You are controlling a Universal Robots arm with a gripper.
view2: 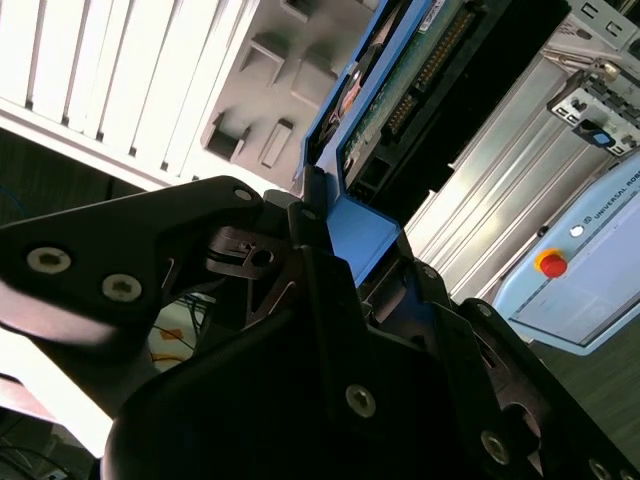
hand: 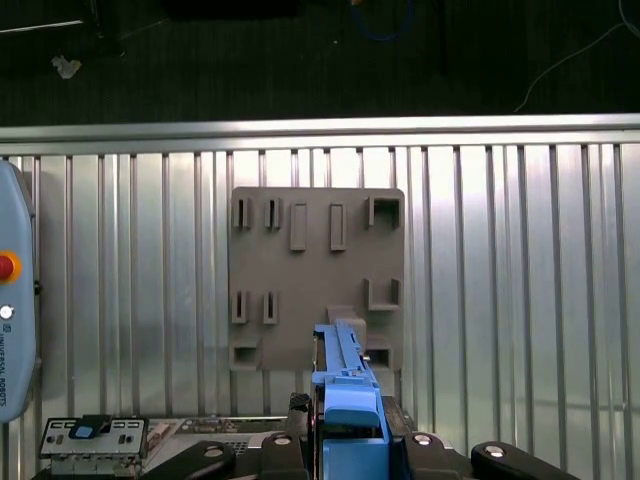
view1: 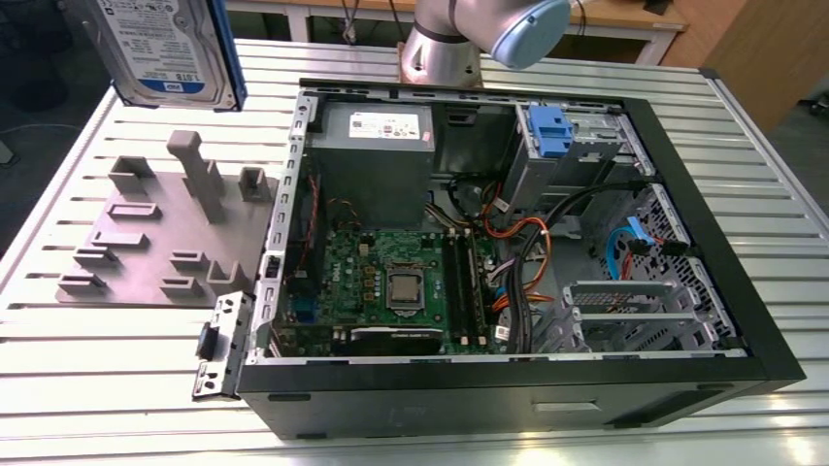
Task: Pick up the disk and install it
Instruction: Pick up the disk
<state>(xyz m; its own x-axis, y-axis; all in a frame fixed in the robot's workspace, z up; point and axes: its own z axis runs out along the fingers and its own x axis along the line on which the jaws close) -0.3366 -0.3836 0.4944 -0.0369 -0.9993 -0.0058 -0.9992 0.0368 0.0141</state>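
Exterior view: flat rectangular silver disk (view1: 162, 44) with blue-white label and blue plastic frame hanging upright at exterior view's upper left, well apart from open black computer case (view1: 518, 388).
Second wrist view: black gripper (view2: 350, 240) clamping disk (view2: 400, 90) by frame edge, jaws narrow on it.
First wrist view: disk (hand: 345, 380) hovering over grey slotted fixture plate (hand: 300, 280).
Judged risk: edge-only grip letting disk pivot or slip; orange cables (view1: 525, 233) crowding case, snagging frame.

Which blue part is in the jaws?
The labelled disk, held above the grey fixture; the bare blue clip sits inside the case.
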